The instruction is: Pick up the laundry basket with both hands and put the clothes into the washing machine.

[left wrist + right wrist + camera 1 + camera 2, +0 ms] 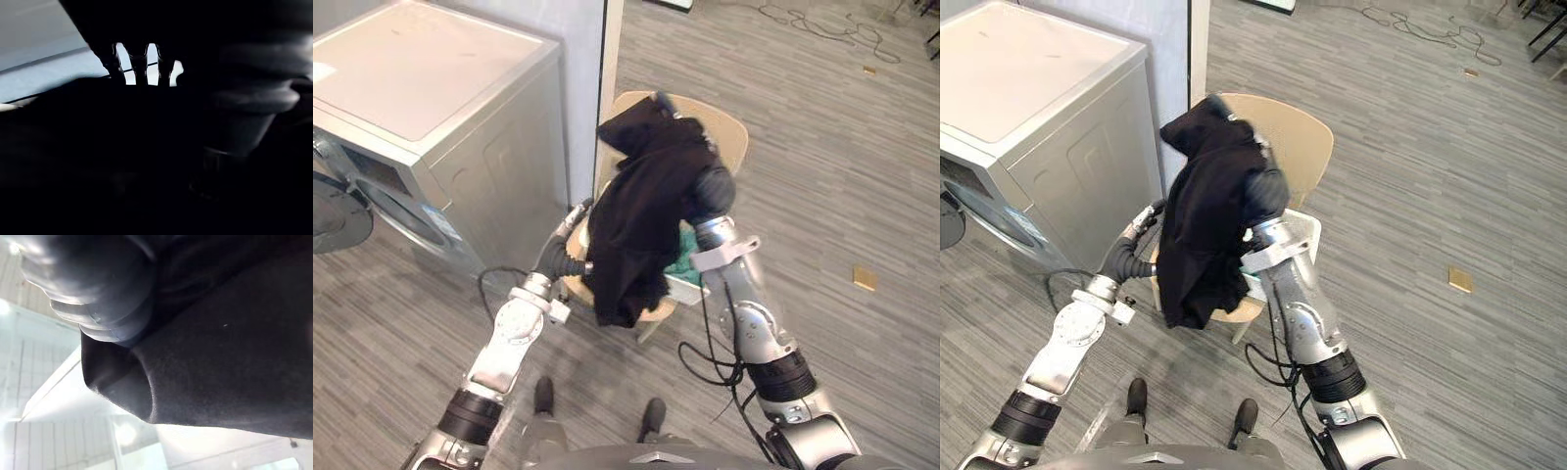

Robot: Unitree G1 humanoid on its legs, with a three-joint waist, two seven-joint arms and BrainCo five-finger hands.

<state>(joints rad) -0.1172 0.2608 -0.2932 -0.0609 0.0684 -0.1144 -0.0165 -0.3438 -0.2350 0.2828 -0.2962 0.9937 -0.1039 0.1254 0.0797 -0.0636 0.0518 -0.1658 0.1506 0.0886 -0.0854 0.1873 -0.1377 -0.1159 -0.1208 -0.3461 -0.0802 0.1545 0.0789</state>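
The garment [641, 211] looks matt cloth, washer [431, 83] smooth metal.

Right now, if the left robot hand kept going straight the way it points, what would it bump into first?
Probably the black garment hanging beside the left robot hand, which points up toward the wooden chair behind it. Depth is unclear, so it might slip past the cloth and meet the chair's edge.

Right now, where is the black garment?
In the eye views the black garment drapes over the right hand, above the basket on the chair, just right of the washing machine.
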